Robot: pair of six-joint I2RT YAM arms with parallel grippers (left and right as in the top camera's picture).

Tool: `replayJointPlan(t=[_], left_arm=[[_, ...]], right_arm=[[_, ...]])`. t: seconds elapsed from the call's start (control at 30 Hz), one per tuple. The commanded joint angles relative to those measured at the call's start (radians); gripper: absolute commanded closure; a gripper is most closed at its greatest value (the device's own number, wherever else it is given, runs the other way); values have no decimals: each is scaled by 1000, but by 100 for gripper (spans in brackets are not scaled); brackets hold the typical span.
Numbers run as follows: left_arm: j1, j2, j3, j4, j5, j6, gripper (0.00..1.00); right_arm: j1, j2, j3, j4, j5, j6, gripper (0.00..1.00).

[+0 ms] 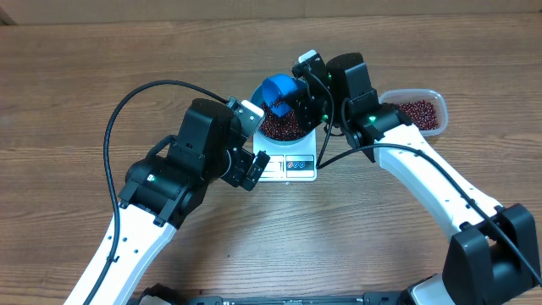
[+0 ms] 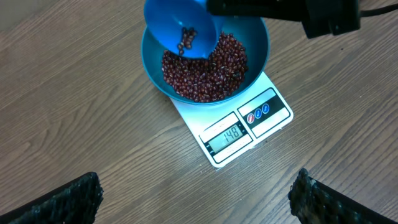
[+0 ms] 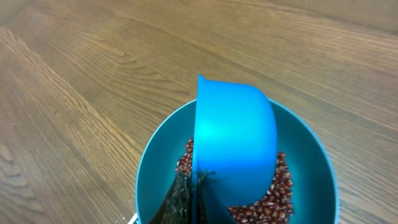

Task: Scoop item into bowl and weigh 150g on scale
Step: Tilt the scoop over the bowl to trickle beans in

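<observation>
- Hanging over the wooden desk (image 1: 68, 85) just left of the scale, the left claw (image 1: 252, 168) is released. Its two dark fingertips (image 2: 62, 202) stand wide apart at the near corners of the left wrist view, with nothing between them.
- The scale (image 1: 292, 165) is a flat white square near the middle of the desk. Its display panel is on the near edge and reads 148 in the left wrist view.
- The bowl (image 2: 258, 43) is deep and bright blue, and it stands on the far part of the scale, covering most of the platform.
- The beans (image 2: 205, 68) are small and dark red-brown, and they lie as a loose layer across the bowl's bottom.
- The scoop (image 2: 180, 28) is small and blue. It is held tilted above the far-left side of the bowl, mouth turned down toward the beans, with a few beans inside it.
- The right claw (image 1: 303, 95) comes in from the far right and is clenched on the scoop; its dark fingers (image 3: 180, 199) are pinched together.
- The clear plastic tub (image 1: 411, 91) sits far right on the desk, apart from the scale, with more beans in it.
</observation>
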Motion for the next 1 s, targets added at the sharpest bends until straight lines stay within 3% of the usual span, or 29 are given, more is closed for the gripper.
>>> replayJointPlan(t=[0.0,0.5,0.97], left_arm=[[6,5,23,3,11,12,0],[6,5,23,3,11,12,0],[6,5,22,3,11,12,0]], right_arm=[[7,-58,7,9,47,3,96],[8,-102,7,-36,187,-9,96],[64,-104,7,-121,246,-269,96]])
